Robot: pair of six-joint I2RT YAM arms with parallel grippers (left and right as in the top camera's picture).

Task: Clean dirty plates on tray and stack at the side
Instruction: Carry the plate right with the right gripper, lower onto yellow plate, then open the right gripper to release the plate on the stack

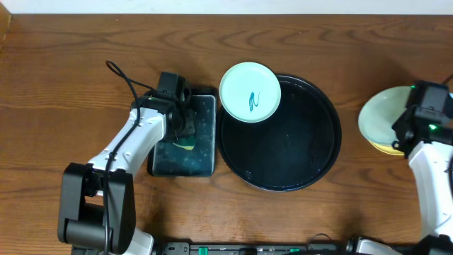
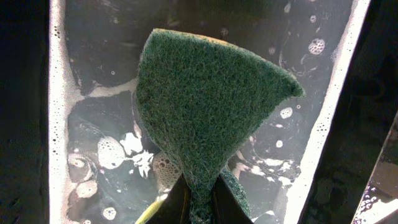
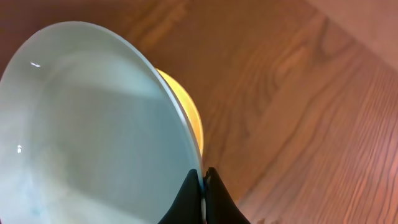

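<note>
Nearest to me, my left claw [image 2: 199, 200] is clenched on the narrow end of the green sponge [image 2: 205, 106], which fans out above my fingers. Under it lies the rectangular black tray [image 2: 57, 124], wet, with suds and bubbles over its floor. My right claw [image 3: 203, 182] is pinched tight on the rim of a mint plate [image 3: 87, 124], held tilted. Just beyond it, the yellow plate [image 3: 188, 115] peeks out from beneath on the wooden table [image 3: 298, 93].

From overhead, the large round tray [image 1: 297, 166] sits mid-table. The marked plate [image 1: 250, 92], mint with a teal squiggle at its centre, rests at the tray's 11 o'clock and overlaps the rim. The sponge tray lies at its 9 o'clock, and the two plates at my right claw lie at its 3 o'clock, off the tray.
</note>
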